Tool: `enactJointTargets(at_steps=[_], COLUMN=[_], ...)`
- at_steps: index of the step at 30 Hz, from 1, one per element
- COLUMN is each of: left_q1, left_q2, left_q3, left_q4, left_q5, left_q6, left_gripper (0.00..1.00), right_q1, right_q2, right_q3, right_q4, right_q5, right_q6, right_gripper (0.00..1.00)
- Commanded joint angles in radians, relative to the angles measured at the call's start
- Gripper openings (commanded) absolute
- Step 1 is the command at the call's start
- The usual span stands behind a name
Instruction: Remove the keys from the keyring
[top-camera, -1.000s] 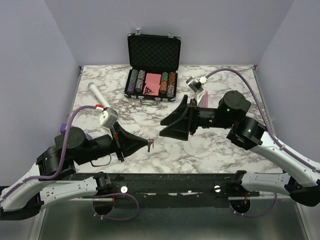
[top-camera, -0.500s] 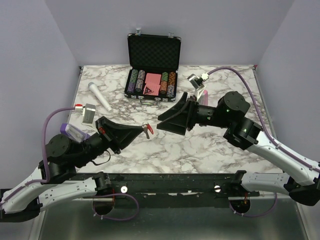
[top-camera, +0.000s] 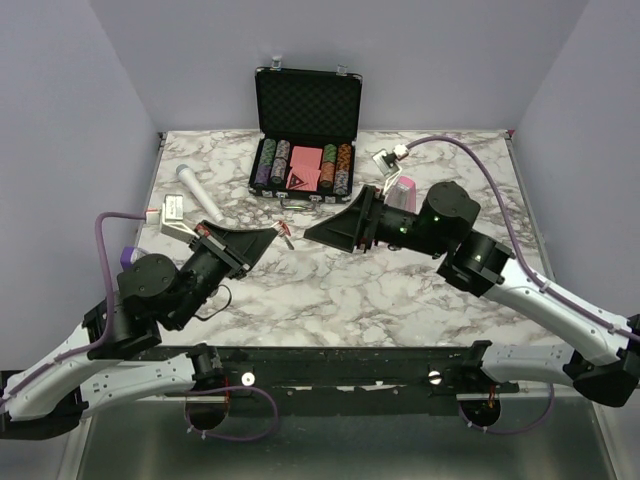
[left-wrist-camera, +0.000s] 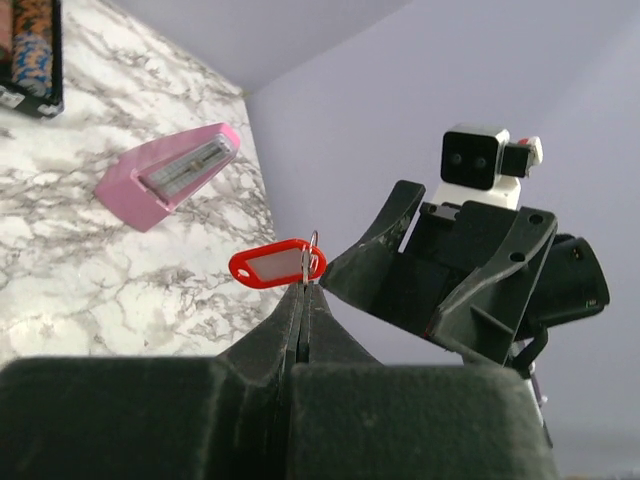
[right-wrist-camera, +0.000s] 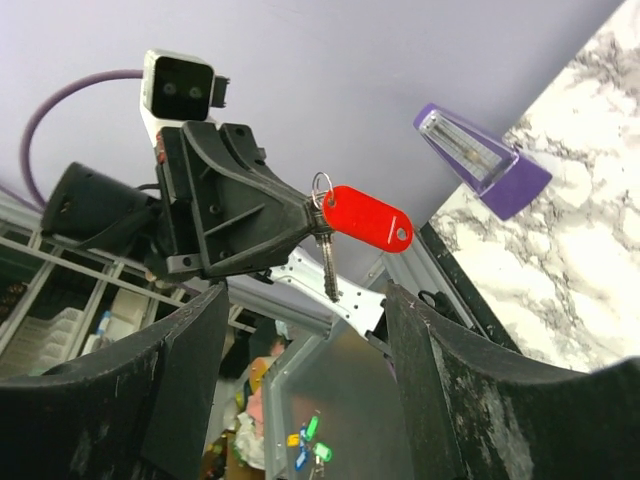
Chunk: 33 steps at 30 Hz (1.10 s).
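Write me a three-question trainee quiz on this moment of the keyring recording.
1. Short answer: is the key off the keyring yet?
2. Pick one. The left pincer is: A) shut on the keyring; B) open, holding nothing; C) hidden in every view.
3. True or false: the right pincer is shut on the key.

Key
1. No. The key hangs from the keyring, below the red tag.
2. A.
3. False. Its jaws are open and apart from the key.
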Motion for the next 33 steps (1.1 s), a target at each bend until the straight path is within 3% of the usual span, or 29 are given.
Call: enactJointTargets(at_steps=[1, 4, 14, 24, 29, 33], left_q1=[0.003, 0.001, 0.003, 0.001, 0.001, 0.003], left_q2=[0.030, 0.007, -0.007, -0.014, 0.001, 0.007], left_q3=[0.045, 0.009, -0.024, -0.054, -0.045, 0.013], left_q4=[-0.132, -0.067, -0.093, -0.012, 0.086, 0.001], left_q5=[-0.113, -0.116, -0.148, -0.133, -0.024, 0.021], left_q6=[-0.174, -0.164, -0.234, -0.194, -0.014, 0.122], left_gripper=[0.00, 0.00, 0.00, 0.00, 0.00, 0.00], right_q1=[0.002, 0.005, 0.013, 0.030, 0.033, 0.033], right_q2=[0.043, 0.069, 0.094, 0.121, 0.124, 0.098], right_q3=[-0.001, 0.009, -0.018, -0.016, 0.007, 0.097], right_q4=[-0.046, -0.060, 0.008, 0.068, 0.022, -0.154], right_q5=[0.028, 0.019, -0.022, -0.065, -0.055, -0.006], right_q6=[0.038, 0.045, 0.093, 0.127, 0.091, -0.043], right_gripper=[0.71, 0.69, 0.58, 0.56, 0.56, 0.66])
